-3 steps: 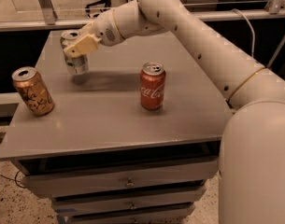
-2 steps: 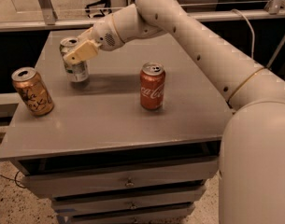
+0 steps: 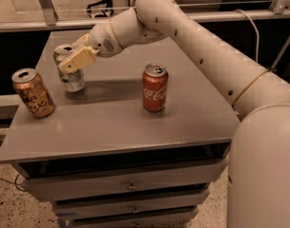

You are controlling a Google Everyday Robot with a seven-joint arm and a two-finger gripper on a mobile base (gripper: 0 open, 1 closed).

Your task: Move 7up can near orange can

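The red can (image 3: pixel 155 88) carries the white Coca-Cola script on its side and stands upright near the middle of the grey table (image 3: pixel 111 127), its silver top and pull tab facing up. The orange can (image 3: pixel 33 93) bears dark cursive lettering that cannot be read; it stands at about 9 o'clock on the tabletop, close to the left edge, leaning slightly. The 7up can (image 3: pixel 75 81) shows only faint green marks on a pale silver body, no legible name, and sits at about 10 o'clock on the table.

The gripper (image 3: pixel 68 63) is at that can, its fingers closed around the upper half, with one tan finger (image 3: pixel 79 59) lying across the front and the other hidden behind the can. Whether the can's base touches the table cannot be told.

From the 7up can, the orange can is near, at about 8 o'clock, with bare tabletop between them. The Coca-Cola can is well apart at roughly 4 o'clock.

The white arm (image 3: pixel 192 42) reaches in from 3 o'clock, passing above the table's far half. Below the tabletop are drawers (image 3: pixel 130 186) with small knobs.
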